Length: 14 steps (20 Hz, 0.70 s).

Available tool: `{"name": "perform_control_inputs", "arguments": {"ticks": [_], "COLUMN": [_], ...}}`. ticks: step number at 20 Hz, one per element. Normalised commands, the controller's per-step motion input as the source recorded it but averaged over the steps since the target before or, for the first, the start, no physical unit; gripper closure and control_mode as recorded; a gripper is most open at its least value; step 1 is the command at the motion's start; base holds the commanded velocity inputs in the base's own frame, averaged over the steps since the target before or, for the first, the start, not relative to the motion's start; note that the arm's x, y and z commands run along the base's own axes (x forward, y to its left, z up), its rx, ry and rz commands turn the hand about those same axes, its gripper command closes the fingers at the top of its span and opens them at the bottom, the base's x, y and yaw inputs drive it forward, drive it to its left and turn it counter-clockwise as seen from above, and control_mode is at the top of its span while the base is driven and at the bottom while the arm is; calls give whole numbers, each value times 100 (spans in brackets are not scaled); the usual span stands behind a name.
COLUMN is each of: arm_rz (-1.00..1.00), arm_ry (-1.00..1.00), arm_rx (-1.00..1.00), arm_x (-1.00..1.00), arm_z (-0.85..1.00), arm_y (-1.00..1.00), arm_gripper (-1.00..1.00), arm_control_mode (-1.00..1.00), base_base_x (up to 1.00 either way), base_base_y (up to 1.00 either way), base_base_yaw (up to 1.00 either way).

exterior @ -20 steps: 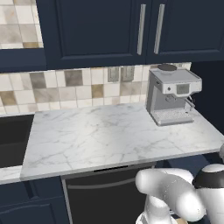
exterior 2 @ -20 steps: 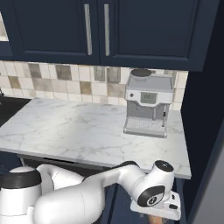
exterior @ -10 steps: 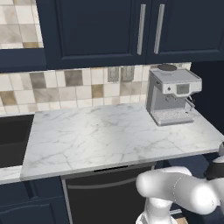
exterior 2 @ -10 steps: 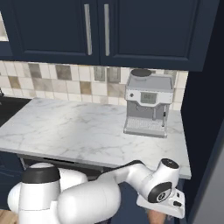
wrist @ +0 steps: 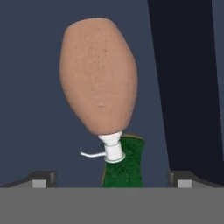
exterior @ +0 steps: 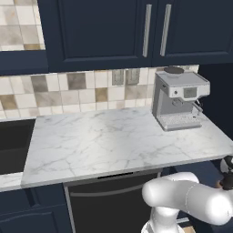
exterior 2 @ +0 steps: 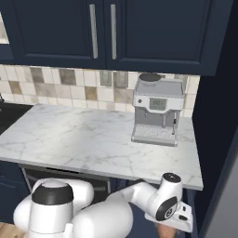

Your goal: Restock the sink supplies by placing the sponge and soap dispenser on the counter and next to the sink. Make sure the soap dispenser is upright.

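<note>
gripper (wrist: 111, 178): jaws spread wide, nothing held | soap dispenser (wrist: 99, 74): dead ahead, pump end nearest the fingertips | sponge (wrist: 124, 164): green face, right behind the pump

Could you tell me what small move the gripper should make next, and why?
Probably ease the open gripper forward and close on the soap dispenser. In the hand view the bottle lies straight ahead between the finger tips, pump end nearest, with the sponge just behind the pump.
</note>
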Motion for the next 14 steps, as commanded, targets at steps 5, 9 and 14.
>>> {"name": "perform_control_inputs", "arguments": {"ticks": [5,9,14], "arm_rz": [12,15,13], "arm_ry": [-4,-2,-4], "arm_rx": [0,0,0], "arm_x": [0,0,0], "arm_z": [-13,-20,-21], "arm_y": [0,0,0], "arm_gripper": [-100,-100,-100], "arm_control_mode": [-100,-100,-100], "base_base_x": [0,0,0], "base_base_y": [0,0,0], "base_base_yaw": [0,0,0]}}
